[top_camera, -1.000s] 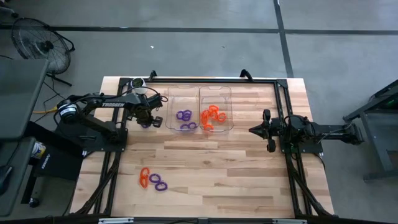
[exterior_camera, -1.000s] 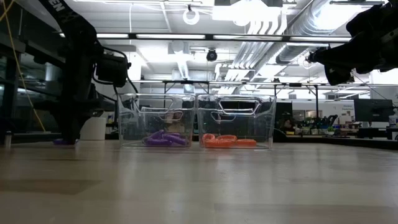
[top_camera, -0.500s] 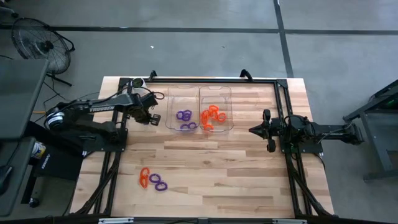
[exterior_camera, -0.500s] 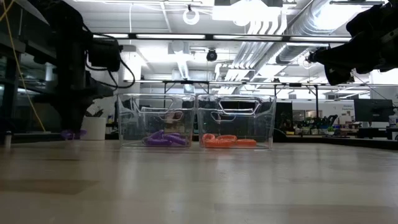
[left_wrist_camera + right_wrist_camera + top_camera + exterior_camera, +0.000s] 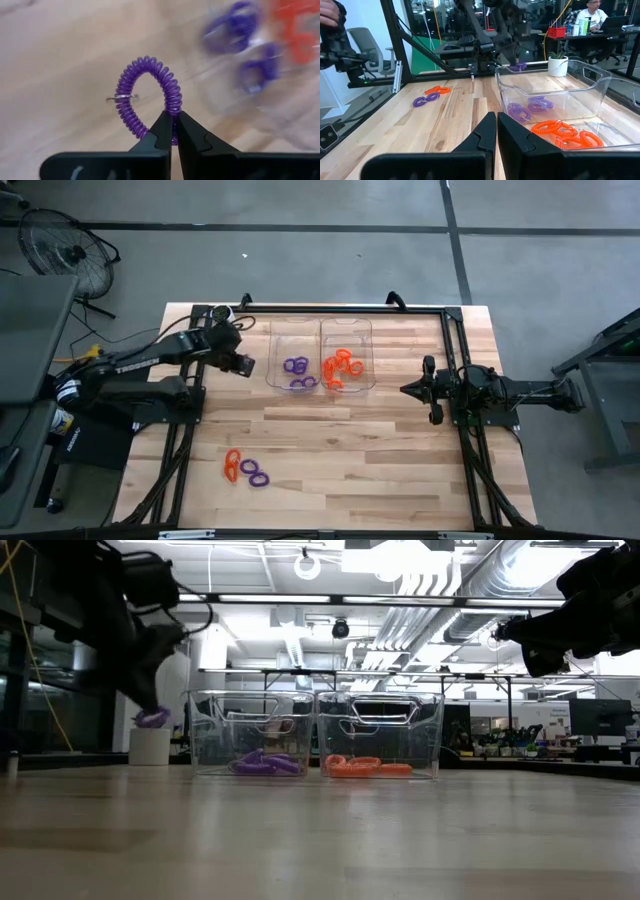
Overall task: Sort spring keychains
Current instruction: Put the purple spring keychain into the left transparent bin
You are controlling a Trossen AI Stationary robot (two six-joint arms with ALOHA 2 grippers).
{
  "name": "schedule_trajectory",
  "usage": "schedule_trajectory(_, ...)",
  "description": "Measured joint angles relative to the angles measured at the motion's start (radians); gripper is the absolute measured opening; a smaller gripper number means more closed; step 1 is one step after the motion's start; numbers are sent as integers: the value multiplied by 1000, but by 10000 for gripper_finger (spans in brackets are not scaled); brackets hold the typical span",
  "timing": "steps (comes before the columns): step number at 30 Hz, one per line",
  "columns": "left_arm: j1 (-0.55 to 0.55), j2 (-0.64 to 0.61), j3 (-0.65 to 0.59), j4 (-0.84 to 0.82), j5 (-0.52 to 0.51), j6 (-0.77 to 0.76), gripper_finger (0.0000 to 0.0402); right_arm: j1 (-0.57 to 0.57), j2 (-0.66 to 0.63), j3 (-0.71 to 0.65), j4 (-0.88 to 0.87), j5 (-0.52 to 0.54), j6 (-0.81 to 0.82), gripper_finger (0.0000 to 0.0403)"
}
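L hand (image 5: 172, 131) gripping purple keychain (image 5: 145, 95) | L tray (image 5: 294, 352): purple coils (image 5: 297, 372) | R tray (image 5: 347, 332): orange coils (image 5: 342, 368)

In the left wrist view, the clear plastic trays (image 5: 260, 65) and the purple and orange coiled plastic keychains (image 5: 235, 30) inside them are blurred smears. The lower end of the held purple coiled keychain (image 5: 145, 90) is hidden behind the dark fingers (image 5: 162, 132). In the high view, the loose keychains on the wooden tabletop (image 5: 245, 470) overlap, too small to count surely.
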Motion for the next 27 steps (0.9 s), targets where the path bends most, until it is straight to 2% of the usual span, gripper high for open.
schedule_trajectory(19,0,-15,2,444,233,66,2,0,0,0,0,0,0,11)
schedule_trajectory(27,0,46,93,406,238,123,2,0,0,0,0,0,0,11)
